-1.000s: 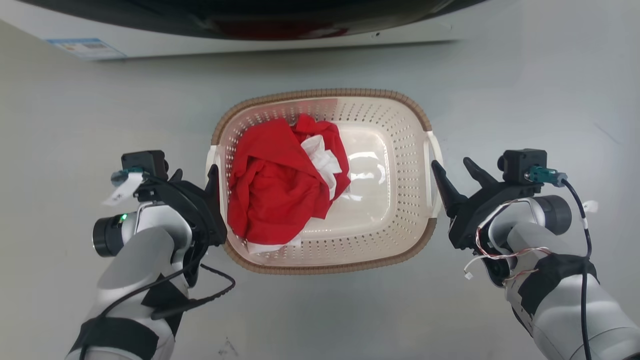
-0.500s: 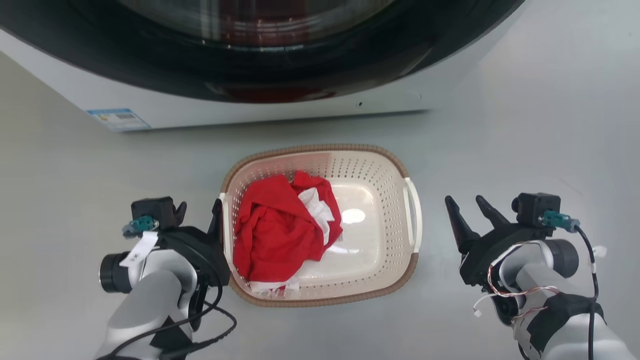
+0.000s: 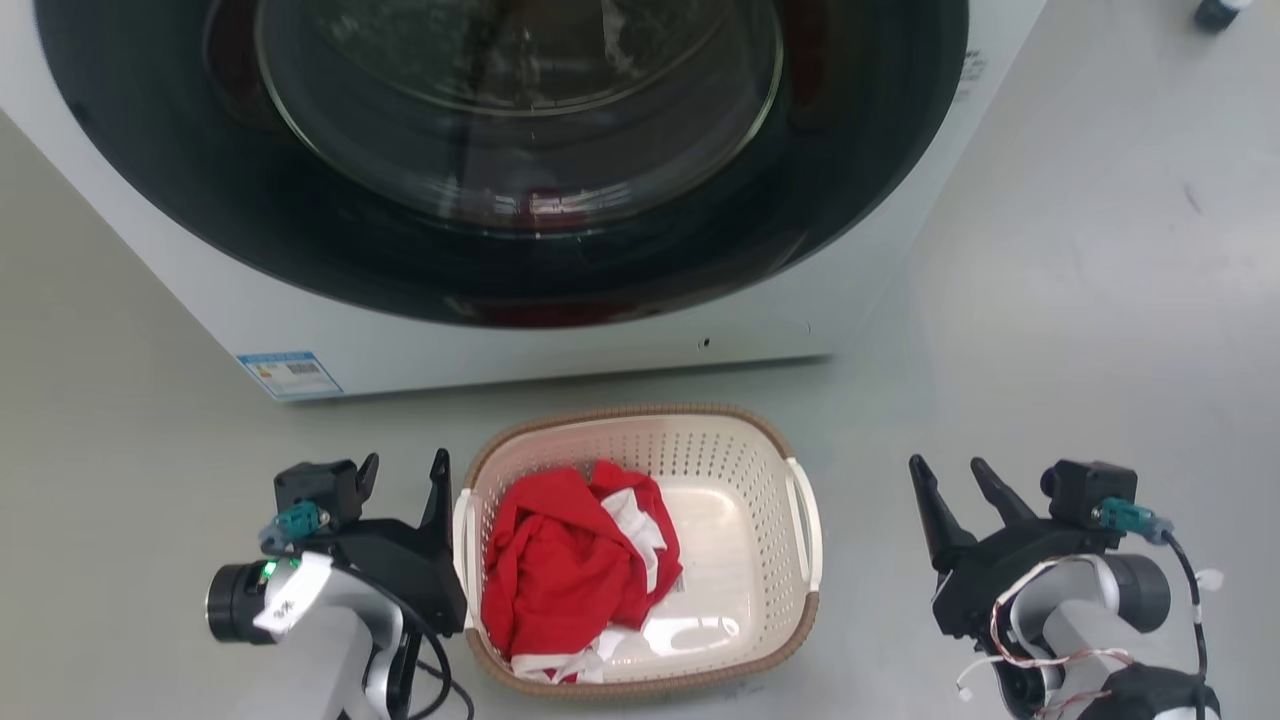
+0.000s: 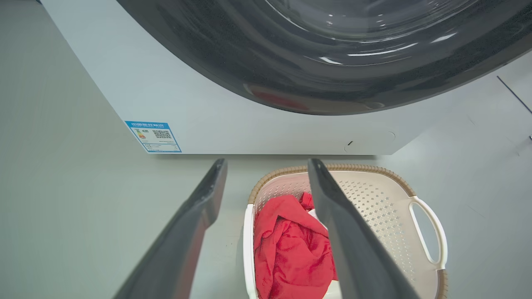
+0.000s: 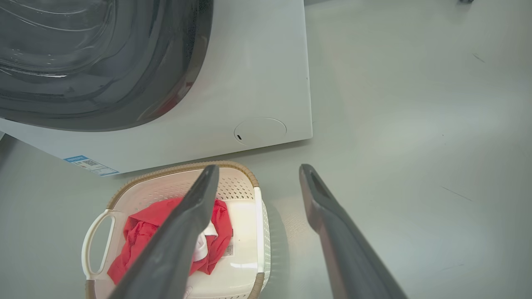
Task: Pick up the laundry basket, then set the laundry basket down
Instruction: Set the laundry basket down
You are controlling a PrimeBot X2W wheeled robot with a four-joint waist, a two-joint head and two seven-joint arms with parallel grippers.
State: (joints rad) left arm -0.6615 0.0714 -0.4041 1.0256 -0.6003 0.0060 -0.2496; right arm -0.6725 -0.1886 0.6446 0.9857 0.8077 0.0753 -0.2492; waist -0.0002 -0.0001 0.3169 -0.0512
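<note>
The laundry basket (image 3: 620, 413), cream with a brown rim, stands on the grey floor in front of the washing machine. Red and white clothes (image 3: 565, 560) lie in its left half. My left gripper (image 3: 405, 462) is open, its inner finger close beside the basket's left handle (image 3: 462, 560). In the left wrist view the left gripper (image 4: 267, 162) hangs above that side of the laundry basket (image 4: 374, 199). My right gripper (image 3: 947, 465) is open and apart from the right handle (image 3: 808, 530). In the right wrist view the right gripper (image 5: 258, 168) holds nothing, with the laundry basket (image 5: 166, 170) below and left of it.
The white washing machine (image 3: 560, 345) with its big dark round door (image 3: 500, 150) stands just behind the basket, a blue label (image 3: 290, 373) at its lower left corner. Open grey floor spreads to the right. A small dark object (image 3: 1215, 12) sits at the far right.
The head camera has risen, so the basket looks smaller and the washer fills the top. My right gripper has come away from the right handle. The left one stays beside the left handle.
</note>
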